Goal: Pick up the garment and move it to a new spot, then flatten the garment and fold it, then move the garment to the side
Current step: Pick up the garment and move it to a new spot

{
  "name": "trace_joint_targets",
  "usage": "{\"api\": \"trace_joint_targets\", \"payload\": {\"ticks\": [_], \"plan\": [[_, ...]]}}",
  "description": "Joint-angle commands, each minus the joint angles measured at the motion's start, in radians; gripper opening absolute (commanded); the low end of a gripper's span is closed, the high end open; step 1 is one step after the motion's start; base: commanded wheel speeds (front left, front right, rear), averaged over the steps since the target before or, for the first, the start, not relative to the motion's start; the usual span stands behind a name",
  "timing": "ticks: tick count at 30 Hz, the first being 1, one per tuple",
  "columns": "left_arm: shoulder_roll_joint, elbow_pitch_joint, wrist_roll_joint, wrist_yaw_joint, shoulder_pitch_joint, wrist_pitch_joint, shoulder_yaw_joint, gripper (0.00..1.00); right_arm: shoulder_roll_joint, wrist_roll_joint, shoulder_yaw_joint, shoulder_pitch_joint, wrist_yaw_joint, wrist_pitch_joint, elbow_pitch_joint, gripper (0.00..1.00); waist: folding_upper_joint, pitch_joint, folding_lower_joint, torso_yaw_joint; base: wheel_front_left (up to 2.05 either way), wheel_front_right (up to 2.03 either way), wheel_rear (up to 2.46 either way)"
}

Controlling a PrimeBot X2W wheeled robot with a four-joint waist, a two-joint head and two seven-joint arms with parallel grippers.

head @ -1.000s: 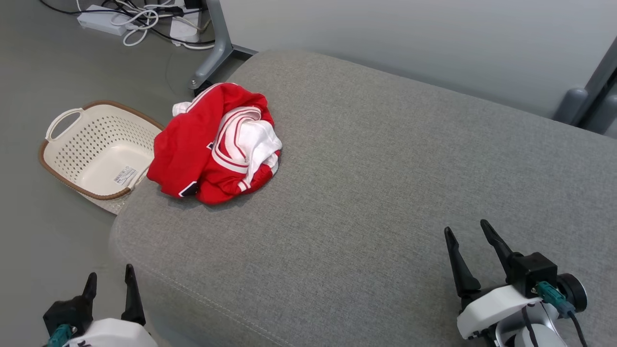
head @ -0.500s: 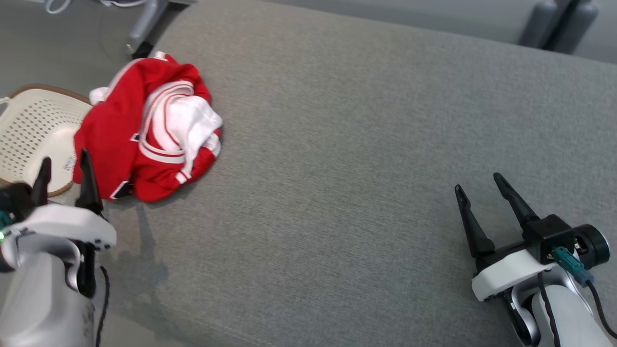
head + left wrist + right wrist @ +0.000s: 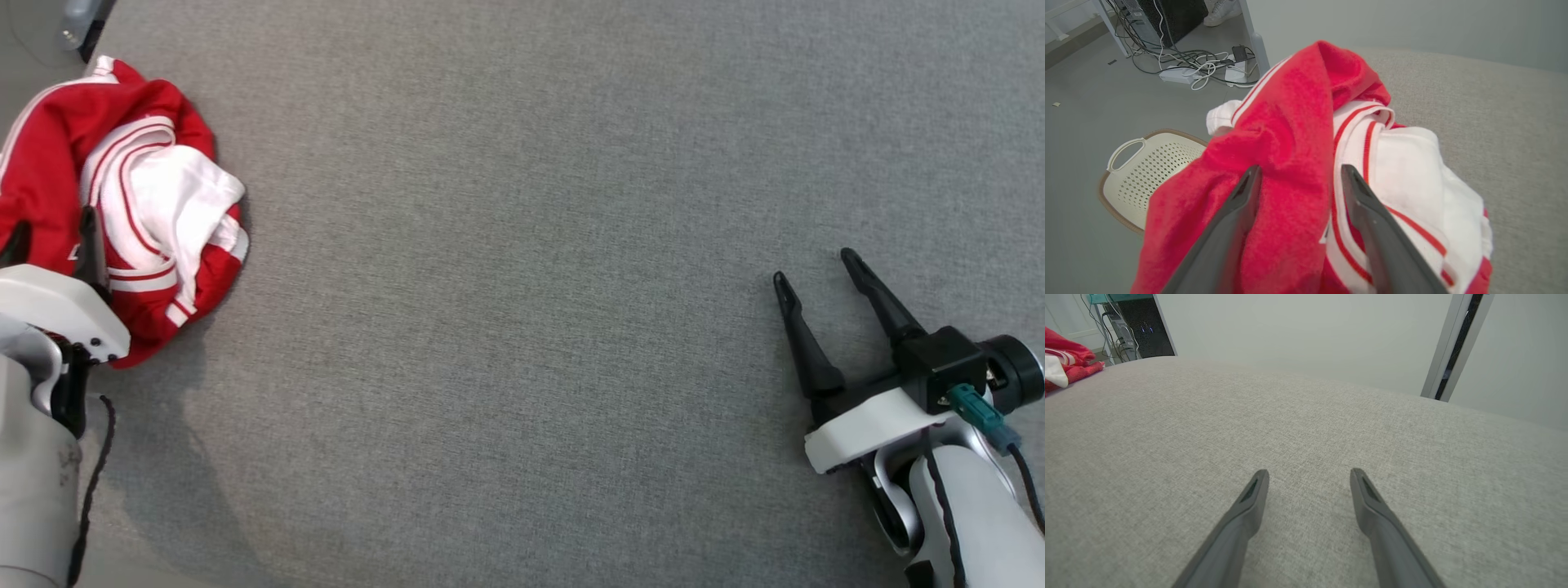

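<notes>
Left gripper over crumpled garment, fingers spread; right gripper also spread, holding nothing.
Garment: bunched red fleece-like heap with white panels and red-white striped ribbed trim, lying at the left end of the grey woven cushion. Left fingers, long dark tapered blades, straddle a raised red fold; can't tell if they touch it. Right gripper hovers over bare weave, well apart from the garment. Past the cushion's edge: cream perforated plastic basket with brown rim on the smooth grey floor, tangled cables beyond.
</notes>
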Motion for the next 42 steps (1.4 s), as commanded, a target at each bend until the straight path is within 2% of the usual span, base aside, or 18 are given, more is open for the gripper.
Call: {"api": "trace_joint_targets", "payload": {"ticks": [1, 4, 5, 6, 12, 16, 22, 30, 32, 42], "plan": [[0.020, 0.015, -0.005, 0.001, -0.029, 0.004, 0.003, 1.00, -0.014, 0.005, -0.002, 0.003, 0.000, 0.001, 0.019, 1.00, 0.0000, 0.016, 0.0000, -0.015, 0.00, 0.00, 0.00], [0.026, 0.062, -0.009, 0.011, -0.053, 0.014, -0.001, 1.00, -0.013, 0.007, -0.004, 0.006, 0.000, 0.002, 0.026, 1.00, 0.0000, 0.020, 0.0000, -0.023, 0.00, 0.00, 0.00], [0.030, 0.073, -0.005, 0.015, -0.059, 0.013, -0.005, 0.36, -0.012, 0.007, -0.002, 0.005, 0.000, 0.002, 0.028, 1.00, 0.0000, 0.020, 0.0000, -0.026, 0.00, 0.00, 0.00], [0.033, 0.082, -0.007, 0.022, -0.066, 0.011, -0.004, 0.00, -0.011, 0.011, -0.002, 0.005, 0.000, 0.002, 0.031, 1.00, 0.0000, 0.019, 0.0000, -0.029, 0.00, 0.00, 0.00], [0.049, 0.113, -0.006, 0.048, -0.089, -0.002, -0.010, 0.00, 0.010, 0.026, 0.000, 0.001, 0.000, 0.002, 0.036, 1.00, 0.0000, -0.007, 0.0000, -0.044, 0.00, 0.00, 0.00], [0.056, 0.090, 0.002, 0.034, -0.116, -0.036, -0.029, 0.00, 0.033, 0.036, -0.008, 0.006, 0.000, 0.001, 0.029, 1.00, 0.0000, -0.044, 0.0000, -0.058, 0.00, 0.00, 0.00], [0.038, 0.033, 0.009, 0.012, -0.144, -0.064, -0.064, 0.00, 0.064, 0.054, -0.015, 0.020, 0.000, 0.000, 0.033, 1.00, 0.0000, -0.104, 0.0000, -0.086, 0.00, 0.00, 0.00], [-0.061, -0.088, -0.001, 0.000, -0.115, -0.074, -0.151, 0.00, 0.102, 0.082, -0.017, 0.054, 0.000, 0.000, 0.046, 1.00, 0.0000, -0.187, 0.0000, -0.158, 0.00, 0.00, 0.00], [-0.119, -0.140, -0.030, -0.001, -0.069, -0.072, -0.207, 0.00, 0.111, 0.091, -0.007, 0.056, 0.000, 0.000, 0.048, 1.00, 0.0000, -0.203, 0.0000, -0.194, 0.00, 0.00, 0.00], [-0.230, -0.270, -0.135, 0.001, 0.062, -0.073, -0.385, 0.00, 0.120, 0.112, 0.019, 0.077, 0.000, 0.000, 0.046, 1.00, 0.0000, -0.238, 0.0000, -0.314, 0.00, 0.00, 0.00]]}}
